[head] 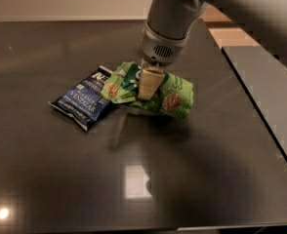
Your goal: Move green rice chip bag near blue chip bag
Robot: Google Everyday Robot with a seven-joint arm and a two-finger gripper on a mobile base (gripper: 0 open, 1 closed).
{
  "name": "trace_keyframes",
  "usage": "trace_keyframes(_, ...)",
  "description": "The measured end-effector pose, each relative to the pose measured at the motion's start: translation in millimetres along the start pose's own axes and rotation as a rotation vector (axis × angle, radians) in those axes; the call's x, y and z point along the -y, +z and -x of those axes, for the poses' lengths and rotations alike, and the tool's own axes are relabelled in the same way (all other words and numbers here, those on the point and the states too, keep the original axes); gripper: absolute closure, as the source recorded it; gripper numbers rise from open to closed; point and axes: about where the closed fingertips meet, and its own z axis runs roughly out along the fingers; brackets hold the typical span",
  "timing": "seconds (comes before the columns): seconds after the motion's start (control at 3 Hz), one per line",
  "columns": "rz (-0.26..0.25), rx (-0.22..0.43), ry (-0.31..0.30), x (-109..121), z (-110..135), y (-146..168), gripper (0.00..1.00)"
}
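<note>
Gripper (150, 90) is clamped on the green rice chip bag (175, 97), pinching it mid-bag from above. The arm reaches in from the upper right. The bag is crumpled and looks held just off the dark table (60, 179), with a shadow under it. Its left end overlaps the top-right corner of the blue chip bag (80, 103), which lies flat. Can't tell if the two bags touch.
</note>
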Motion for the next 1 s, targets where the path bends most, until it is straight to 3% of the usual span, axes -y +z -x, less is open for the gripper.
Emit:
trace_keyframes(0.33,-0.009,0.035,0.003,19.0,22.0,0.6,0.59)
trace_keyframes(1.0,-0.015,0.039,-0.001,18.9,24.4,0.6,0.12)
